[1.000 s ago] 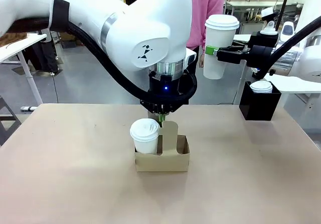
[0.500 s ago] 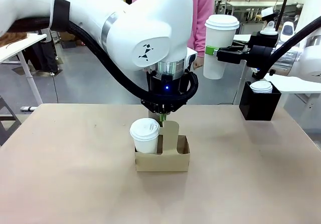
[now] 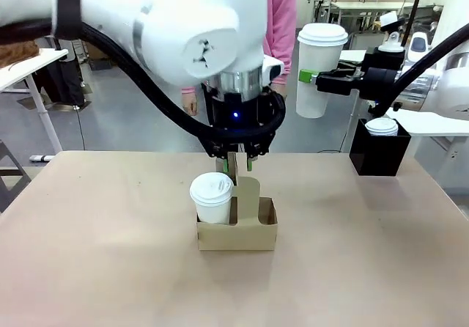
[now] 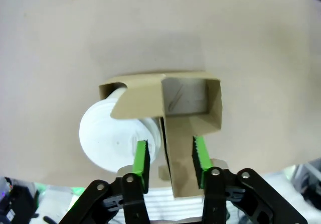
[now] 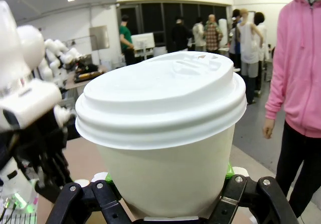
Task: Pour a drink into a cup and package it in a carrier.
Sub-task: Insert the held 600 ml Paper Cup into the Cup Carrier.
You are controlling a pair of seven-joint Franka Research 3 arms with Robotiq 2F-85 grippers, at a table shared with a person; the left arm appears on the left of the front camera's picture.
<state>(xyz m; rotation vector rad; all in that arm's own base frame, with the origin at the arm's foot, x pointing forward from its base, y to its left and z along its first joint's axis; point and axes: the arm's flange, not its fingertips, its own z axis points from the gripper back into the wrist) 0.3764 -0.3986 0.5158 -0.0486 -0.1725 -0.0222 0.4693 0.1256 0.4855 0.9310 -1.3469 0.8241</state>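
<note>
**Brown card carrier: one cup in, one to go**

Front view: the carrier [image 3: 237,228] sits in the middle of the tan table [image 3: 95,261]. It is a small box of thin, dull card with a flat handle [image 3: 248,193] standing up in the middle. A first cup [image 3: 212,199] stands in the slot on the robot's left. It is white paper with a smooth plastic lid. The left gripper [image 3: 242,164] hangs just over the handle, jaws apart. The right gripper [image 3: 308,74] is high up, well away, clenched on a second cup [image 3: 319,59]. A black box [image 3: 379,157] stands at the right.

Left wrist view: the green pads [image 4: 142,158] stand one on each side of the handle [image 4: 180,148], and the left gripper [image 4: 170,156] has hold of nothing. The other slot [image 4: 188,97] is bare.

Right wrist view: the right gripper [image 5: 165,184] squeezes the second cup [image 5: 165,133] low on its round, sloping wall. The lid hides any drink.

The step now looks like filling the bare slot. To do it well, the left gripper should go straight up so it does not bump the thin handle. The right one should keep its cup upright, stop over the bare slot, go down slowly and let go only when the cup is seated. Thin card bends and slides, so a soft touch is best.
</note>
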